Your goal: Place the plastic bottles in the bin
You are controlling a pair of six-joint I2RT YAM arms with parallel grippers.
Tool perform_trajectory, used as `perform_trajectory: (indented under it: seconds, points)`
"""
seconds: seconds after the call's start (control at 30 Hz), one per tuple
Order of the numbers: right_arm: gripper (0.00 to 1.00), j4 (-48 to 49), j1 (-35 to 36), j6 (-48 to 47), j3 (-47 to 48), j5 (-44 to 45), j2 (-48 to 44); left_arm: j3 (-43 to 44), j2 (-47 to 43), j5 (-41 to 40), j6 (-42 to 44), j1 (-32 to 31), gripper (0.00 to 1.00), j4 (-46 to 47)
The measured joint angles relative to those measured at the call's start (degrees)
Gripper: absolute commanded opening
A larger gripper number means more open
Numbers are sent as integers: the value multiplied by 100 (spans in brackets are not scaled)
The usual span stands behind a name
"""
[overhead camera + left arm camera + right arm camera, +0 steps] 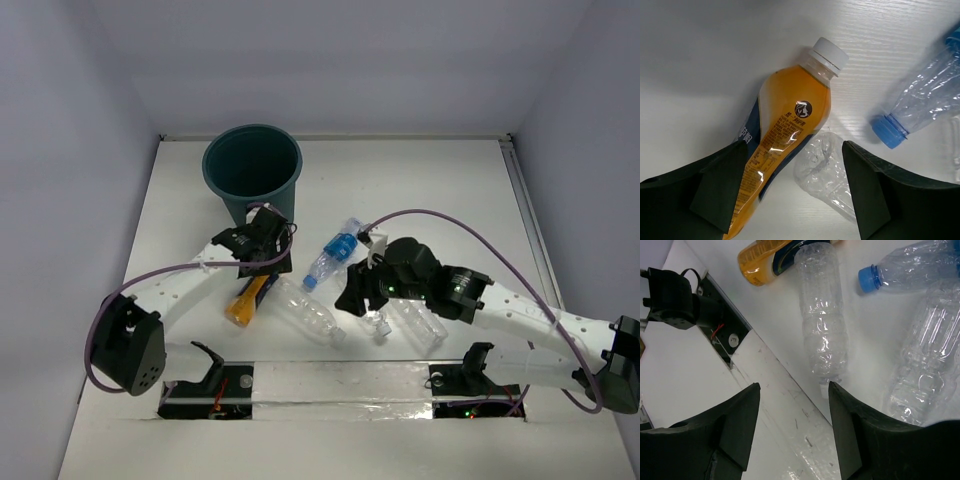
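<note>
The bin point(252, 170) stands at the back left. My left gripper point(263, 266) hovers open just in front of it, above an orange bottle point(244, 301). In the left wrist view the left gripper point(795, 192) has its jaws wide apart, with the orange bottle point(785, 132) and the end of a clear bottle point(827, 175) lying on the table between them. A blue-capped bottle point(920, 102) lies to the right. My right gripper point(794, 390) is open and empty over the middle of the table, near a clear bottle point(822, 320). Another clear bottle point(925, 375) lies at its right.
A blue-labelled bottle point(335, 255) lies mid-table between the arms. More clear bottles point(420, 325) lie under the right arm. Two black stands point(205, 365) sit at the front edge. Walls enclose the table on three sides.
</note>
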Motion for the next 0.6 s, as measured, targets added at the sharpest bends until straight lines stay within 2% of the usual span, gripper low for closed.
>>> perform_trajectory:
  seconds: [0.17,0.27,0.43,0.6]
  points:
    - [70,151,129,122,0,138,70,0,310,-151,-9,0,83,9]
    - [73,334,195,195,-7,203,129,-9,391,-247,-87,0,83,17]
    - [81,669,304,271,-13,304,439,-317,439,-317,-284,0,81,162]
    - [86,911,306,173,42,332,1180,-708,334,-243,-448,0,73,225]
